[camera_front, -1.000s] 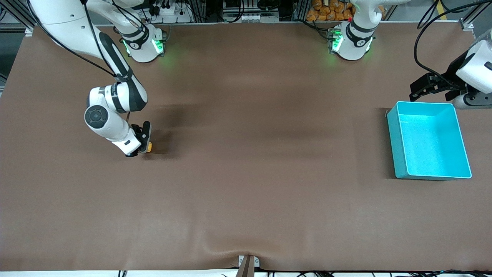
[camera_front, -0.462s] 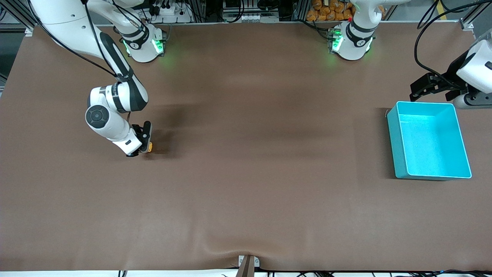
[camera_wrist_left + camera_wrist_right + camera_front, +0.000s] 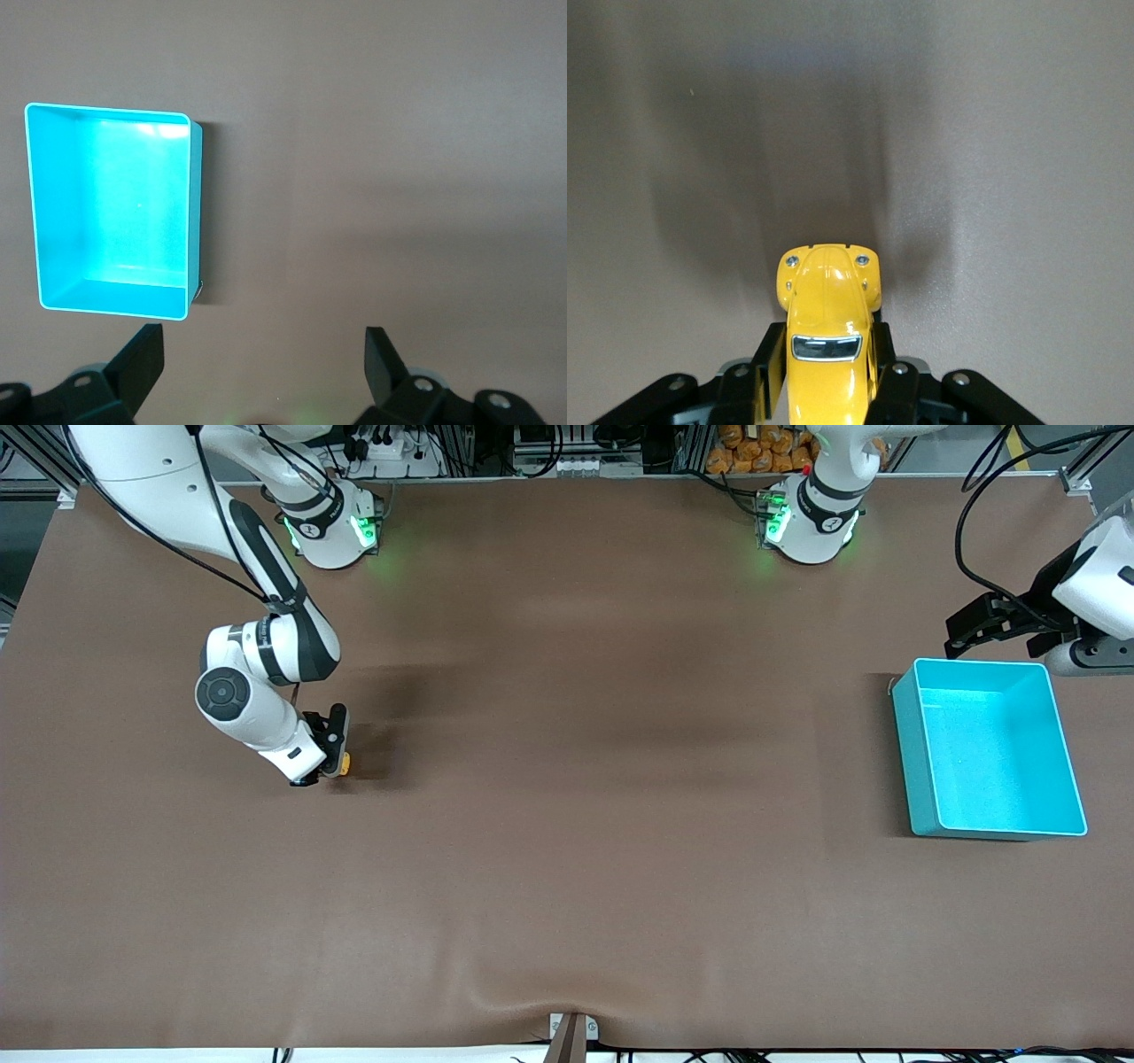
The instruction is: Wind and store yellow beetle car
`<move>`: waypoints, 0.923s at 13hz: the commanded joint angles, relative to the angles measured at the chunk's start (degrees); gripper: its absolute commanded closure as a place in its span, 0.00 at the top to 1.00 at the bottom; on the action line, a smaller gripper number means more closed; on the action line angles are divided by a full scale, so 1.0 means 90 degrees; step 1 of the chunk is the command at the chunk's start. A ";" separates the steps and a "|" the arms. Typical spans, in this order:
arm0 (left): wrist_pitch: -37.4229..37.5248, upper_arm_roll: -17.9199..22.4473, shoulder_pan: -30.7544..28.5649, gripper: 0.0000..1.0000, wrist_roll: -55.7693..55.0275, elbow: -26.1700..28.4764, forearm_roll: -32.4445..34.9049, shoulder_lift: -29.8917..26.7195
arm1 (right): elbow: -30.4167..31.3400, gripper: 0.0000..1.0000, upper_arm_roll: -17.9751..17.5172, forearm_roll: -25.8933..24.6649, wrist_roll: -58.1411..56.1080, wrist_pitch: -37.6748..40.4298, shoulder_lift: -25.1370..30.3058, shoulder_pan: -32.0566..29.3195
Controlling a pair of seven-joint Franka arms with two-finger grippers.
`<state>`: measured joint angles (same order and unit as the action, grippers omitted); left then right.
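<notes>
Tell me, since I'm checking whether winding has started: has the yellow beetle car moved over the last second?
No. The yellow beetle car, clamped in the right gripper, sits at the same spot relative to the right arm's base throughout.

White arms, black joint bands, black cables, green-lit bases

A turquoise bin sits on the brown table toward the left arm's end.
</notes>
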<state>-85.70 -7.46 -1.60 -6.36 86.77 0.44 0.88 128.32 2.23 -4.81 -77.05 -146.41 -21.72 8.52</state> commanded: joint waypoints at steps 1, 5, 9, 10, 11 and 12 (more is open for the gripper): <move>0.0011 -0.0021 -0.0028 1.00 0.0023 -0.0022 0.0048 -0.0068 | -0.0186 0.33 0.0016 -0.0100 -0.0305 -0.0275 -0.0468 -0.0252; 0.0001 -0.0011 -0.0028 1.00 0.0023 -0.0012 0.0048 -0.0059 | -0.0244 0.34 0.0006 -0.0100 -0.0491 -0.0256 -0.0546 -0.0545; 0.0001 -0.0011 -0.0028 1.00 0.0023 0.0017 0.0048 -0.0059 | -0.0244 0.34 0.0006 -0.0100 -0.0530 -0.0226 -0.0546 -0.0702; 0.0001 -0.0021 -0.0018 1.00 0.0023 0.0027 0.0039 -0.0059 | -0.0254 0.34 0.0006 -0.0100 -0.0656 -0.0226 -0.0555 -0.0750; 0.0001 -0.0021 -0.0008 1.00 0.0023 0.0027 0.0048 -0.0049 | -0.0283 0.34 0.0006 -0.0100 -0.0735 -0.0217 -0.0575 -0.0819; 0.0001 -0.0021 -0.0008 1.00 0.0023 0.0017 0.0039 -0.0049 | -0.0293 0.34 0.0006 -0.0100 -0.0803 -0.0217 -0.0594 -0.0906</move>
<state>-85.70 -7.43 -1.59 -6.35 86.87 0.44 0.88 128.10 2.57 -4.81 -82.01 -146.22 -21.90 2.90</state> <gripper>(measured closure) 0.000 0.568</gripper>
